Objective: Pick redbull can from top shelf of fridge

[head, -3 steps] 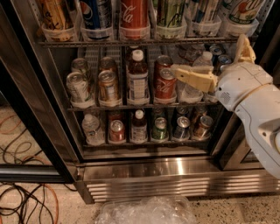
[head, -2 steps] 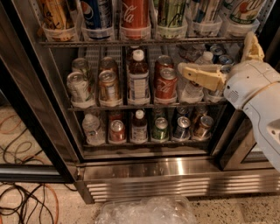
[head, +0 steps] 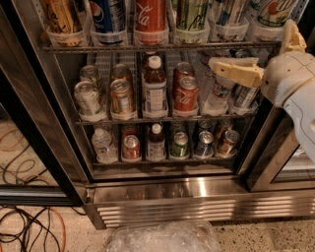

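The fridge (head: 162,194) stands with its door open. The top shelf (head: 123,47) is a wire rack holding cans in translucent white cups along the upper edge of the view. The redbull can (head: 227,14), slim with blue and silver panels, stands there second from the right, between a green-and-white striped can (head: 192,15) and a white-and-green can (head: 269,12); its top is cut off by the frame. My gripper (head: 251,45) is at the right, just below and right of the redbull can. Its beige fingers (head: 235,71) are spread and hold nothing.
A Pepsi can (head: 109,15), a Coca-Cola can (head: 150,17) and a yellow can (head: 61,17) share the top shelf. The middle and lower shelves hold cans and bottles. The black door frame (head: 34,123) is at the left. Cables (head: 29,231) and a plastic bag (head: 165,237) lie on the floor.
My gripper and arm have risen from middle-shelf height toward the top shelf rail and shifted slightly right. Nothing on the shelves has moved.
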Available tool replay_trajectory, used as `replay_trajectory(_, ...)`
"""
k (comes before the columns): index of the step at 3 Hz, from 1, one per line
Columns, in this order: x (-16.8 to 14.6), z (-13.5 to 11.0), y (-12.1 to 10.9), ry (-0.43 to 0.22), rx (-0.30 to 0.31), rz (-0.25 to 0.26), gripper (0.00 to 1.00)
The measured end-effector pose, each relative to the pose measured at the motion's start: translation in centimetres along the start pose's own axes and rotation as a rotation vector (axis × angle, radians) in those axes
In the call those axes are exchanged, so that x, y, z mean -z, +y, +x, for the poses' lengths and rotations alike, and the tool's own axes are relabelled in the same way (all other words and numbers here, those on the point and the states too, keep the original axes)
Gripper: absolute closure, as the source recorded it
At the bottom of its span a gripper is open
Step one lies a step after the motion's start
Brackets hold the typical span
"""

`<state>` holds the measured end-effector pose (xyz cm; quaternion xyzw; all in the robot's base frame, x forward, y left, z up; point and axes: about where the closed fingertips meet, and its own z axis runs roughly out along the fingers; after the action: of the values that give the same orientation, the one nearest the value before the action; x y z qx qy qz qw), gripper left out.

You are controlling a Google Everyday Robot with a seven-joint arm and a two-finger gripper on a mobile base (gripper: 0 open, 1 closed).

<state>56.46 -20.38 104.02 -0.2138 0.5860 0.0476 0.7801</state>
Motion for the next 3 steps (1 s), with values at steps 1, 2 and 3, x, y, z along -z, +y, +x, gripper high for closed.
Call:
replay_trajectory(1,-0.4,-0.4,-0.5,-0.008,0.002,0.001,0.00)
replay_trajectory(2,-0.9,-1.1,-0.3,-0.007,-0.024,0.018,0.00)
replay_trajectory(3,-2.5,-2.0,1.4,0.019,-0.091,0.024,0.00)
